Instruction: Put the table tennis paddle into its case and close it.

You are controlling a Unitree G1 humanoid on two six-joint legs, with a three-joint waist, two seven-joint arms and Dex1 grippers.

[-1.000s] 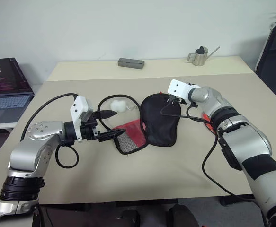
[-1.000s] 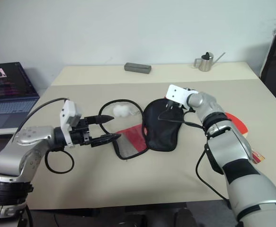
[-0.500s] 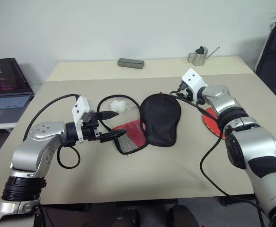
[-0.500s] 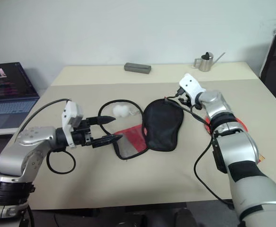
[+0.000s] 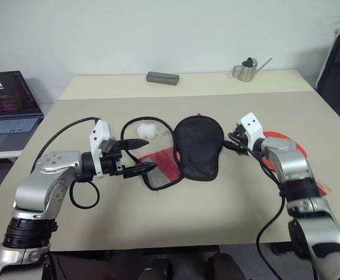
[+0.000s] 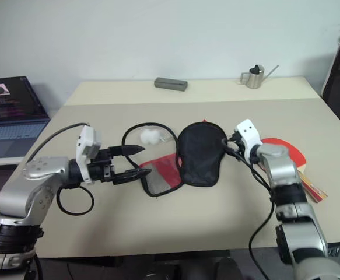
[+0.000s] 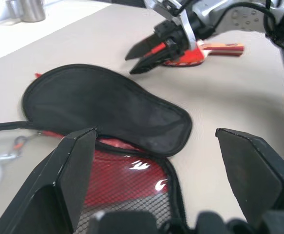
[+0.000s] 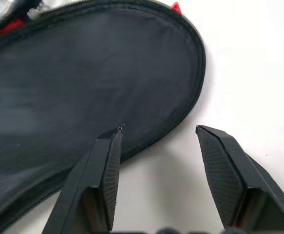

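Both sets of fingers (image 5: 136, 156) (image 7: 141, 54) released, gripping nothing; paddle (image 6: 286, 148) still outside unzipped case (image 5: 197, 146) at 3 o'clock

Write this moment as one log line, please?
left hand: open, at case | right hand: open, empty, beside case | paddle: on table, outside case

Left silver arm bent at lower left of the head view, left black two-finger gripper (image 5: 139, 156) pointing toward the frame centre, fingers spread wide, nothing between them. Right silver arm reaching up from lower right, right black two-finger gripper (image 7: 142, 58) aimed left toward centre, fingers (image 8: 108, 170) parted, holding nothing. Black cables looped along both wrists.
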